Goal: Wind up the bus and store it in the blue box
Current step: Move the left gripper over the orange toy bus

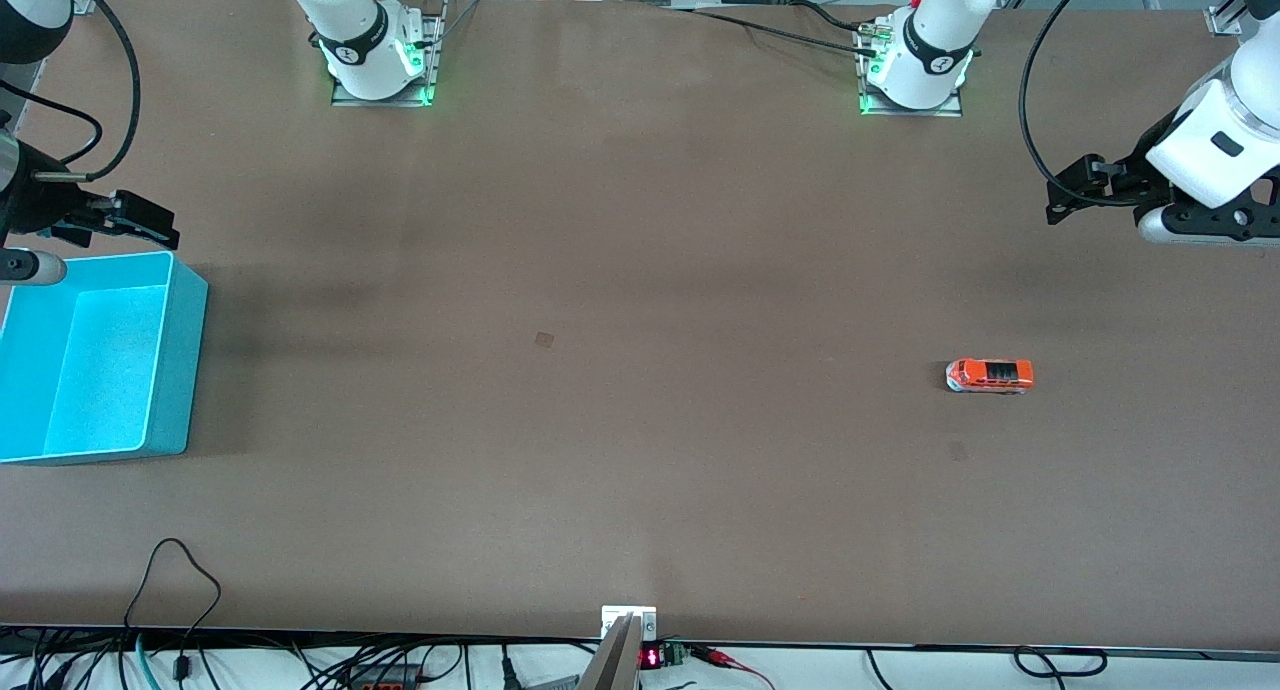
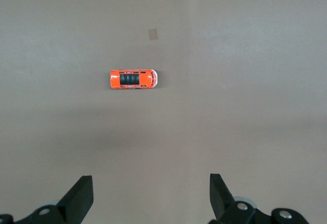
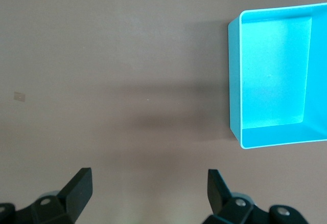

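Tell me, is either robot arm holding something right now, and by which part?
Nothing is held. Both tools are open: the left tool hangs above the bus, the right tool beside the blue box.

Readable text: almost none.

- Small red digital display (image 1: 651, 658) on a little board at the counter's edge nearest the front camera, well away from both grippers: lit digits, too small to read.
- Dark bands round each arm's base column (image 1: 352, 48) carry a small white mark; not legible as letters.
- Bus (image 1: 989, 375): no lettering, number or brand can be made out in front view or left wrist view.
- Blue box (image 1: 180, 370): plain walls, no label.
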### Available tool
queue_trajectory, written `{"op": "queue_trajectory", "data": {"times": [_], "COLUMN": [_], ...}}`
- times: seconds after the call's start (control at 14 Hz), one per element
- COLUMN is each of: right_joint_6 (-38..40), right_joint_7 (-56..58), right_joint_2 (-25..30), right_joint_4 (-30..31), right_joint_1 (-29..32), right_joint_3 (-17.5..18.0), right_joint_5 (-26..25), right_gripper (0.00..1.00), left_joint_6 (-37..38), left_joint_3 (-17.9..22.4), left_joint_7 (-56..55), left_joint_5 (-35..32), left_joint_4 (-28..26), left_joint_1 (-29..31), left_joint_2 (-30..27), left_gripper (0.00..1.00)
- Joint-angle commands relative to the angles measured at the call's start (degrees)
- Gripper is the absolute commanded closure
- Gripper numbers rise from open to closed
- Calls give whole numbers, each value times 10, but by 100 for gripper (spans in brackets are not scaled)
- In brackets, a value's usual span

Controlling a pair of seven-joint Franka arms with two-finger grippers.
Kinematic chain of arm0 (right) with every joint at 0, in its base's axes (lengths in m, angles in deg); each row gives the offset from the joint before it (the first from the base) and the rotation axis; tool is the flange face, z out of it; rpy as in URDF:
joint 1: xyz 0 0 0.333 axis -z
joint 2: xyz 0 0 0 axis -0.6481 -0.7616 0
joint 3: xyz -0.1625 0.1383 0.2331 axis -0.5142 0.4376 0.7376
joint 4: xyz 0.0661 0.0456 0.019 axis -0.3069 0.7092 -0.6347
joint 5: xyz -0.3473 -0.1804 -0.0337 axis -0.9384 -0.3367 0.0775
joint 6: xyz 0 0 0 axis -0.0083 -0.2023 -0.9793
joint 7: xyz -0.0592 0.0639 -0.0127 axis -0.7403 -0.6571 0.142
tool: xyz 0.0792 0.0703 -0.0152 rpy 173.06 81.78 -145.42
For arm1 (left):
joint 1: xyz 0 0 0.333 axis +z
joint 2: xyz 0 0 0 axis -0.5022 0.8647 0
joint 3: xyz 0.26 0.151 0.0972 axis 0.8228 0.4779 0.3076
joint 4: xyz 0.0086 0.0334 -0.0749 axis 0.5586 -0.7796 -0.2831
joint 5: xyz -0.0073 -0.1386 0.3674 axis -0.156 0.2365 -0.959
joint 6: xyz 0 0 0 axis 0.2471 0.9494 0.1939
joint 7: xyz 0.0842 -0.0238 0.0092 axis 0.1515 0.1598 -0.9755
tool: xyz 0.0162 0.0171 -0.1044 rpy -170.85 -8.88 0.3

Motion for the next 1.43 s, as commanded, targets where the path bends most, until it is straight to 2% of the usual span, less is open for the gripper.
{"op": "queue_trajectory", "data": {"times": [0.0, 0.43, 1.0, 1.21, 1.36], "right_joint_6": [-1, 0, 0, 0, -1], "right_joint_7": [4, 4, 4, 4, 4], "right_joint_2": [4, 4, 4, 4, 4], "right_joint_4": [3, 3, 3, 3, 3], "right_joint_1": [5, 5, 4, 5, 5], "right_joint_3": [2, 2, 2, 2, 2], "right_joint_5": [10, 10, 10, 9, 9], "right_gripper": [0, 0, 0, 0, 0], "left_joint_6": [14, 21, 113, 164, 165], "left_joint_3": [-6, -7, -8, -8, -8], "left_joint_7": [-5, -10, -8, -4, 7], "left_joint_5": [-7, -7, 3, 29, 28], "left_joint_4": [5, 20, 33, 33, 33], "left_joint_1": [4, -3, -16, -17, -18], "left_joint_2": [0, 8, 16, 16, 17], "left_gripper": [0, 0, 0, 0, 0]}}
